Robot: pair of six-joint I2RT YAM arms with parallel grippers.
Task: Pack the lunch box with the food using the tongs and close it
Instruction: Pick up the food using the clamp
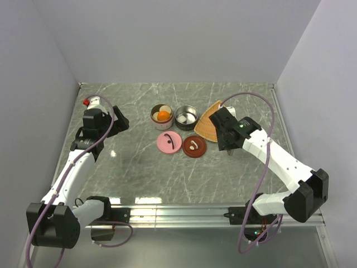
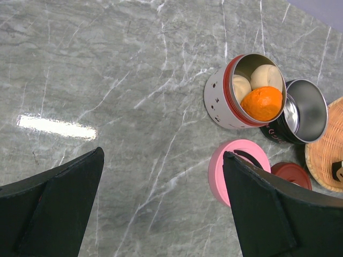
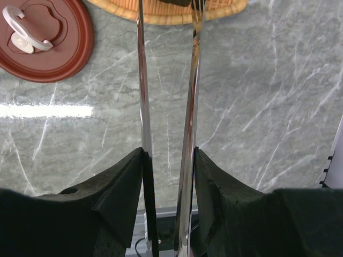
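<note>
From above, the right gripper [image 1: 227, 144] is hovering at the near edge of the triangular orange woven tray [image 1: 207, 127], right of centre on the grey marble table [image 1: 139, 173]. The left gripper [image 1: 118, 124] is waiting toward the left edge. Between them are sitting a cream round tin [image 1: 162, 114], a black steel-lined pot [image 1: 186, 116], a pink round lid [image 1: 169, 142] and a dark red lid [image 1: 194, 146].

The left wrist view is showing its jaws spread wide on nothing. The tin is holding two cream balls [image 2: 266, 76] and an orange ball [image 2: 261, 103] — packing looks partly done.

The right wrist view is showing black fingers [image 3: 123, 182] clamping the thin silvery metal tongs [image 3: 191, 107], arms standing apart. Their tips are running out of frame over the tray, so whether they have caught anything cannot be told. The next move probably calls for squeezing onto a piece — then carrying it to a pot.
</note>
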